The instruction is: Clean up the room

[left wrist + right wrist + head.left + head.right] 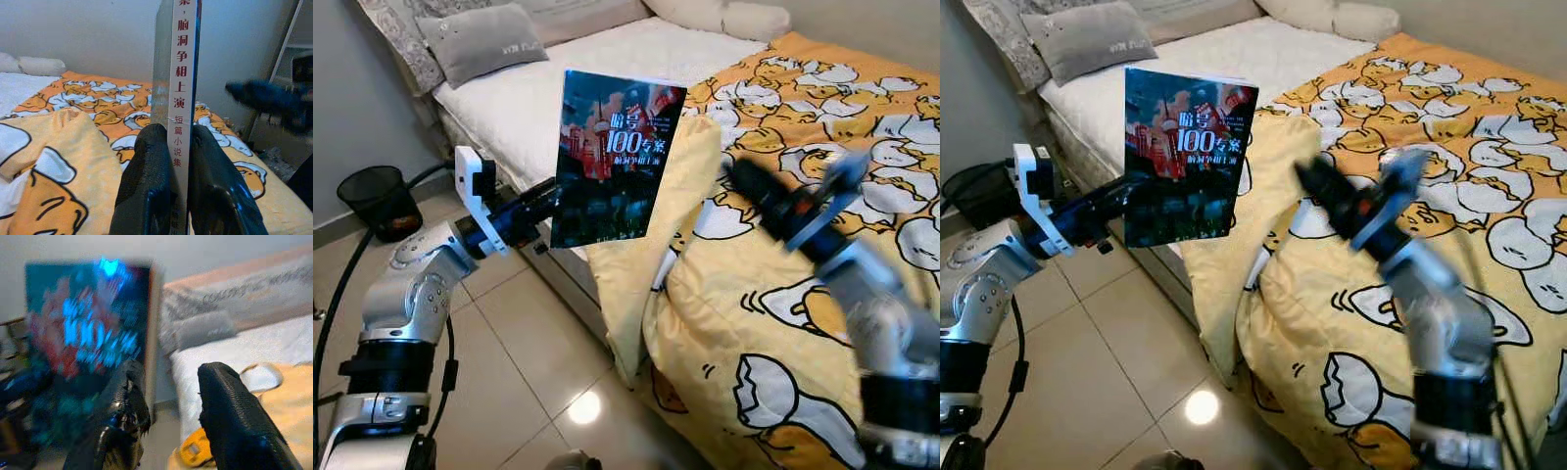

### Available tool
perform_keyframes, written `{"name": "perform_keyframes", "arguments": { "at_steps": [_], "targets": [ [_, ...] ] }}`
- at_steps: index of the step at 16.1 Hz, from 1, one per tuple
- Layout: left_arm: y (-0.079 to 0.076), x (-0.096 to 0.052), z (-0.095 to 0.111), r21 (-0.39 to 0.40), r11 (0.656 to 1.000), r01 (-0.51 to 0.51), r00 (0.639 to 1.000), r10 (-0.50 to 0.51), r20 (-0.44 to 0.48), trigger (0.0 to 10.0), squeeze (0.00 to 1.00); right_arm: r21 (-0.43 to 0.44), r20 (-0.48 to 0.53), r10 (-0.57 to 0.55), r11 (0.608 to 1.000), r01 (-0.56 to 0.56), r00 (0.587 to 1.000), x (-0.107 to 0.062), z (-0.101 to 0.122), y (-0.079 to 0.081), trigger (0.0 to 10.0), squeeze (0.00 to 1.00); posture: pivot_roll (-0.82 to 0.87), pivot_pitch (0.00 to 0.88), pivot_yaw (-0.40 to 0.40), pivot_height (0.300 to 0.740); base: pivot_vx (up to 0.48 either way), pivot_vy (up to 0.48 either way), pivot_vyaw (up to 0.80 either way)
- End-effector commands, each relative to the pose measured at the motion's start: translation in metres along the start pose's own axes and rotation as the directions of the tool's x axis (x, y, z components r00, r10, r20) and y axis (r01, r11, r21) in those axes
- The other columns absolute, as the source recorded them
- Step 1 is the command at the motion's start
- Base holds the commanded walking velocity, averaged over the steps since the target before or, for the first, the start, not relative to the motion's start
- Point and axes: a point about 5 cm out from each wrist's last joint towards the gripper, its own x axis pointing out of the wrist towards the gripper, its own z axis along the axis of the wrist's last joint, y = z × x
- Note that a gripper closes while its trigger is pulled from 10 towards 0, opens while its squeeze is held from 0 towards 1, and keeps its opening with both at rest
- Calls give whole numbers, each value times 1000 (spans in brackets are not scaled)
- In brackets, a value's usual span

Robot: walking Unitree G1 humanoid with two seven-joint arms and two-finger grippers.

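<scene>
The left gripper (178, 181) clamps a dark-covered paperback book (612, 157) by its lower spine, upright beside the yellow duck-print duvet (803, 323), clear of it. The right gripper (171, 396), fingers apart, blurs nearby.

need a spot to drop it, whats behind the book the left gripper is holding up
Behind the book, clamped upright in the left gripper, lie the white mattress and the folded edge of the yellow duck quilt; the book hides what lies directly behind it.

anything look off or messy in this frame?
The yellow duck-print duvet is bunched up and spills over the bed's edge toward the tiled floor, leaving the white mattress bare. The book isn't dropped: the left gripper pinches it upright above the bedside. The right gripper is open, blurred.
</scene>
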Motion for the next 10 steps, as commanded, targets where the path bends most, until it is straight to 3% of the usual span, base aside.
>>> {"name": "perform_keyframes", "arguments": {
  "at_steps": [1, 5, 6, 8, 10],
  "targets": [
    [1, 7, 23, 40, 999, 7, 996, -10, 83, 0, 0, 49, -10, 111, 993, -110, 994, 5, -4, 18, 10000, 1000, -45, 0, 66, 740, 0, 0, 0],
    [8, 26, 39, -20, 995, -97, 972, 99, 215, 0, 0, 165, -121, 188, 972, -167, 975, 8, -35, 38, 10000, 1000, -33, 0, 68, 740, 0, 0, 0],
    [8, 36, 39, -58, 989, -138, 957, 148, 250, 1412, 0, 174, -153, 173, 974, -146, 973, 12, -44, 40, 10000, 1000, -33, 0, 72, 740, 0, 0, 0],
    [3, 50, 35, -131, 981, -144, 941, 177, 290, 0, 0, 218, -145, 143, 970, -110, 979, 21, -49, 42, 10000, 1000, -36, 0, 79, 740, 0, 0, 0],
    [-6, 66, 27, -254, 961, -108, 923, 192, 334, 0, 0, 323, -31, 168, 935, -149, 985, 36, -40, 54, 10000, 1000, -43, 0, 89, 740, 0, 0, 0]
  ]
}}
